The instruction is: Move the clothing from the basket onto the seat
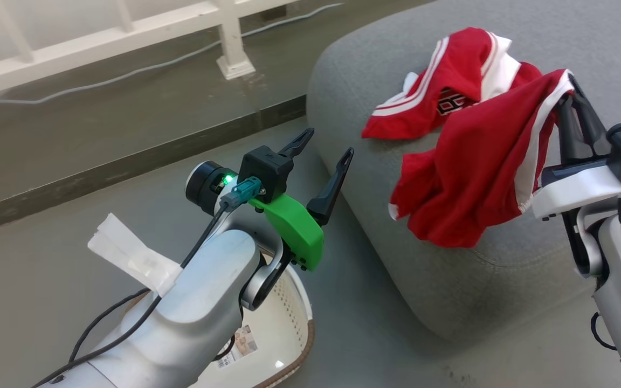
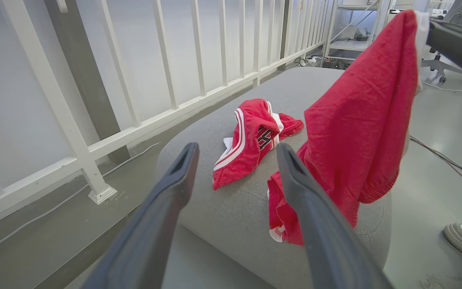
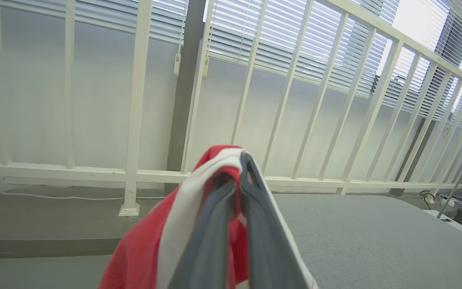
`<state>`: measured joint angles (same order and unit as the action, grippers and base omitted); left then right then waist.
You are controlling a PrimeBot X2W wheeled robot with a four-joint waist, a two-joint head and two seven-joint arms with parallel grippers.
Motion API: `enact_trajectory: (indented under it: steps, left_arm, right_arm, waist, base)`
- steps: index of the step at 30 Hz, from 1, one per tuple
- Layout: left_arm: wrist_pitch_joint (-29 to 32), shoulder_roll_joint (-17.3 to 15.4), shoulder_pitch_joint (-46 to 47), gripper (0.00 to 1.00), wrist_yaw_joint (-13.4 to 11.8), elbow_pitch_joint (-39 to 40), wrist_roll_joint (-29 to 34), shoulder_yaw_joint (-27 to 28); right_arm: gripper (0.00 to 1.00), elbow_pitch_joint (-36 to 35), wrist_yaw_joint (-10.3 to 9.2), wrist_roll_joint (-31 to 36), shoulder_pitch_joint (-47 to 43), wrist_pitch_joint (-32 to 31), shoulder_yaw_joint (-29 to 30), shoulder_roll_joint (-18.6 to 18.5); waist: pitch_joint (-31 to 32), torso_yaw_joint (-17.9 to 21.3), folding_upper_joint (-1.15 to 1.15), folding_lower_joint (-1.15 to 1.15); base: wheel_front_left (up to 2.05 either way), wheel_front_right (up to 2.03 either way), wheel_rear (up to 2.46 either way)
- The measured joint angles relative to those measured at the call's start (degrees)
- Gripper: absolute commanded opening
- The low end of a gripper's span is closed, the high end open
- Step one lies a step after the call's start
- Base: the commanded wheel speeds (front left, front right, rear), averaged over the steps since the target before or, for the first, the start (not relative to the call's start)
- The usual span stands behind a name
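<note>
One red garment point(image 1: 423, 89) with white stripes and black-and-white lettering lies crumpled on the top of the seat point(image 1: 585, 48), near its rounded corner. The second red garment point(image 1: 477, 172) hangs just beside it, pinched by its white-trimmed edge in the right tool point(image 1: 573, 94). That tool's two dark fingers point(image 3: 255, 224) are closed tight on the fabric, as the right wrist view shows from close up. From this raised point the cloth falls in a long drape, and its lower folds hang above the grey cushion close to the front edge. The two garments sit close together; from the head view the hanging one overlaps the lying one.

The left tool point(image 1: 328, 143) hovers over the floor point(image 1: 46, 269) just off the seat's corner. Its fingers are spread wide with nothing between them, and they point toward the clothing.

The basket point(image 1: 302, 323) stands on the floor beside the seat, below the left arm, whose pale forearm hides much of it. A printed label point(image 1: 240, 345) shows inside it.

A white railing point(image 1: 127, 32) runs beyond the seat, with a pale cable point(image 1: 143, 67) along the floor at its foot. In the left wrist view a person's shoe point(image 2: 461, 239) rests on the floor to the far side of the seat.
</note>
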<state>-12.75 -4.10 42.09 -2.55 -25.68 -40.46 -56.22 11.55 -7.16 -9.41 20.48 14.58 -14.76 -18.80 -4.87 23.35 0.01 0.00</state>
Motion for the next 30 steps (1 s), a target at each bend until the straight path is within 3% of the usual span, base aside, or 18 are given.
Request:
enact_trajectory:
  steps: [12,17,30]
  left_arm:
    - [-0.24,0.09,0.02,1.00,-0.05,1.89,2.22,-1.48]
    - [0.24,0.09,0.19,1.00,-0.07,2.35,2.45,-1.99]
    - [1.91,0.15,2.95,1.00,-0.05,4.82,3.45,-3.46]
  right_arm:
    - [0.00,-0.33,0.14,-4.85,-1.26,0.00,3.80,-0.79]
    - [0.00,0.13,1.63,-7.75,-0.57,-0.63,5.04,-0.74]
    - [0.00,3.18,3.57,-10.99,17.02,-6.65,10.53,-5.28]
  waist:
    - [-3.02,5.60,0.00,0.00]
    - [-5.08,6.82,0.00,0.00]
    - [-9.21,4.75,0.00,0.00]
  base:
    - [0.00,0.00,0.00]
    - [0.00,0.00,0.00]
    - [0.00,0.00,0.00]
